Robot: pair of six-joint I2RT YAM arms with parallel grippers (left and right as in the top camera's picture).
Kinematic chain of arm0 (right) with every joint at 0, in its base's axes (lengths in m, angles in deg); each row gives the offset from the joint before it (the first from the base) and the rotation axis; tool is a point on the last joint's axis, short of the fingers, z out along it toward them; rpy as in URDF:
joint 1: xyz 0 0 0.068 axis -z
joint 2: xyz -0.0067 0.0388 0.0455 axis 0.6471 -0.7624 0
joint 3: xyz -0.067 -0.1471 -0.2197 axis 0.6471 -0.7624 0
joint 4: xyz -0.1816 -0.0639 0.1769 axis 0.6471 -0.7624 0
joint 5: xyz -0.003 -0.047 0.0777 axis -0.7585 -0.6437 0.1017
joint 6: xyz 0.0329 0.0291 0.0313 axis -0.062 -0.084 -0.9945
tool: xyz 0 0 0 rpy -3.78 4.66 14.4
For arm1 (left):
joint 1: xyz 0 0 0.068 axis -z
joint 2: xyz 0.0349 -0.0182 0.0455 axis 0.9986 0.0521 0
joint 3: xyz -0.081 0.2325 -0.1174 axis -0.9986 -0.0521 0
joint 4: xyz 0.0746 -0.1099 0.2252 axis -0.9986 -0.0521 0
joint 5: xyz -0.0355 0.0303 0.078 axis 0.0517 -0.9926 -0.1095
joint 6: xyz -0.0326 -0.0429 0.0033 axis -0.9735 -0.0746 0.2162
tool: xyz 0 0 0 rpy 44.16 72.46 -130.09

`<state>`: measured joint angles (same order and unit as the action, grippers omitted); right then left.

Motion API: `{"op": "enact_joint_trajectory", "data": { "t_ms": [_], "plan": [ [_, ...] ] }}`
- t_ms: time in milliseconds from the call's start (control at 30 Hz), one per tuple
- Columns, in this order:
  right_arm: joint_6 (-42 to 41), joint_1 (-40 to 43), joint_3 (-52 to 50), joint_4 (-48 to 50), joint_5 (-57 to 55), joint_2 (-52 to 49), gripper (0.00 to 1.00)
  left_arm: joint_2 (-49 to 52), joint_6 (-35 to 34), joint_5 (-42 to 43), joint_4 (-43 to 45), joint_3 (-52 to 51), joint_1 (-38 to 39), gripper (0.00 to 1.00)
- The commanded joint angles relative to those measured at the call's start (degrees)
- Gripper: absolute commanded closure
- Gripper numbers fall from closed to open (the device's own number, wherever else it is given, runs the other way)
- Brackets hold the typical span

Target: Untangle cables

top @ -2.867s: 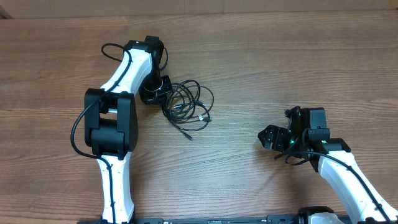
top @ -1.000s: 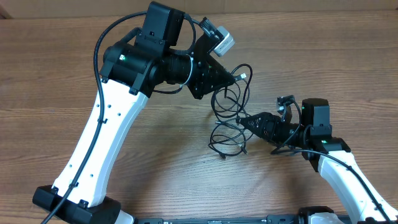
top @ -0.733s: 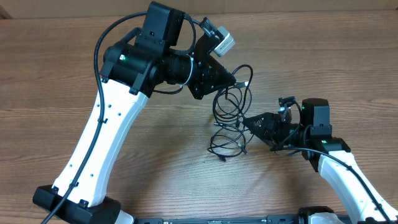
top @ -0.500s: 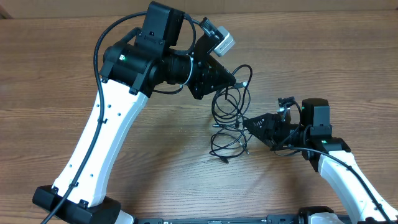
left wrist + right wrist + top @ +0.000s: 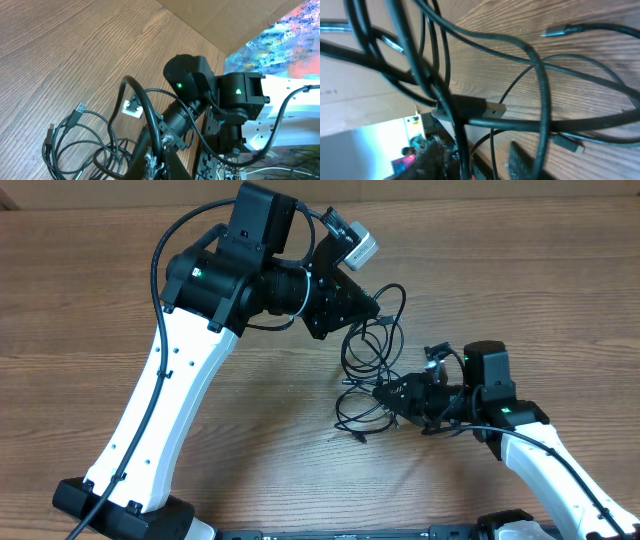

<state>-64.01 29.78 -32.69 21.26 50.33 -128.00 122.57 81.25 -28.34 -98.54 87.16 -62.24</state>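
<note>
Overhead, the cables (image 5: 366, 370) are seen near the table's (image 5: 560, 270) middle, hung from the left gripper (image 5: 378, 310), whose jaws are clamped on them. Lower strands are bracketed by the right gripper (image 5: 382, 392), jaws half closed; a firm grip cannot be told.

The overhead camera looks straight down from well above the worktop (image 5: 80, 300), with both arm bases at its 6 o'clock edge. The left wrist camera rides high on the raised left arm (image 5: 200, 330). It faces obliquely down across the wood at middling range toward the right arm (image 5: 215, 95), seen from centre to 3 o'clock. The right wrist camera sits very close to the cables (image 5: 540, 85), which loom thick and blurred. All three views share that tangle; the overhead and left wrist views also share the right arm.
</note>
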Motion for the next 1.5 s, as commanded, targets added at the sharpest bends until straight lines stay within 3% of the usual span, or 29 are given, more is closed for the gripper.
{"op": "enact_joint_trajectory", "data": {
  "t_ms": [0, 33, 67, 233, 267, 400, 567, 700, 800, 867, 933, 1033, 1467],
  "plan": [
    [-1.5, -1.9, 1.1, 0.4, -5.8, -0.1, 0.82, -1.1, 1.0, 1.2, 0.2, 1.3, 0.4, 0.96],
    [-1.5, -2.4, 1.1, -0.2, -9.5, -0.1, 0.93, -1.1, 1.0, -1.1, 0.1, 1.3, 0.4, 0.96],
    [-1.4, -2.6, 1.1, -1.6, -13.6, -0.1, 0.96, -1.1, 1.0, -5.1, -0.2, 1.3, 0.4, 0.96],
    [0.0, -2.3, 1.1, -7.9, -27.2, -0.1, 0.96, -1.1, -1.2, -20.3, -2.1, 1.3, 0.0, 0.96],
    [0.7, -1.8, 1.1, -11.4, -35.6, -0.1, 0.96, -1.1, -1.2, -25.0, -3.3, 1.3, -1.0, 0.96],
    [0.7, 0.4, 1.1, -18.6, -53.3, -0.1, 0.96, -1.2, -1.2, -26.7, -4.9, 1.3, -5.0, 0.96],
    [0.7, 4.5, 1.1, -23.3, -66.1, -0.1, 0.96, -1.4, -2.6, -26.3, -5.7, 1.3, -11.7, 0.96],
    [0.7, 6.7, 1.1, -22.4, -64.5, -0.1, 0.96, -1.4, -2.6, -18.6, -5.8, 1.3, -17.9, 0.96],
    [4.9, 6.4, 1.1, -18.8, -55.3, -0.1, 0.96, -1.4, -2.6, -14.9, -5.9, 1.3, -19.2, 0.96],
    [10.9, 6.3, 1.1, -14.2, -43.4, -0.1, 0.96, -1.3, -2.6, -15.0, -6.0, 1.2, -18.9, 0.81],
    [10.8, 6.3, 1.1, -12.9, -41.0, -0.1, 0.96, -1.0, -2.6, -14.9, -6.4, 1.2, -18.3, 0.64],
    [9.4, 6.3, 1.1, -12.3, -40.0, -0.1, 0.96, -0.2, -2.6, -15.0, -7.6, 0.9, -17.0, 0.57],
    [9.3, 6.3, 1.1, -14.0, -40.0, -0.1, 0.96, 11.3, -7.6, -15.2, -7.0, -2.9, -8.2, 0.48]
  ]
}}
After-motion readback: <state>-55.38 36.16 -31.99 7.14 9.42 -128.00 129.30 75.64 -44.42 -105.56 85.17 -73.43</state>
